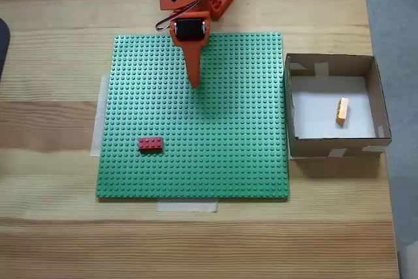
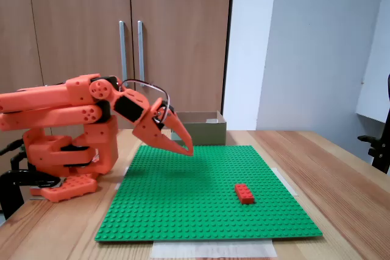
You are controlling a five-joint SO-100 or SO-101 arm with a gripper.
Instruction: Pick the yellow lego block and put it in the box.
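The yellow lego block (image 1: pixel 342 110) lies on the white bottom of the box (image 1: pixel 332 146), toward its right side in a fixed view. The brown cardboard box (image 2: pixel 204 127) stands beyond the green baseplate in a fixed view. My orange gripper (image 1: pixel 194 83) hangs over the upper middle of the green baseplate (image 1: pixel 222 161), folded back near the arm's base. Its jaws are together with nothing between them. In the side-on fixed view the gripper (image 2: pixel 188 151) points down at the plate's far left part, a little above the studs.
A red lego brick (image 1: pixel 150 144) sits on the baseplate's lower left; the same red brick (image 2: pixel 244 193) shows at the near right in a fixed view. The arm's orange base (image 2: pixel 61 150) stands at the table's back edge. Tape strips hold the plate to the wooden table (image 1: pixel 52 63).
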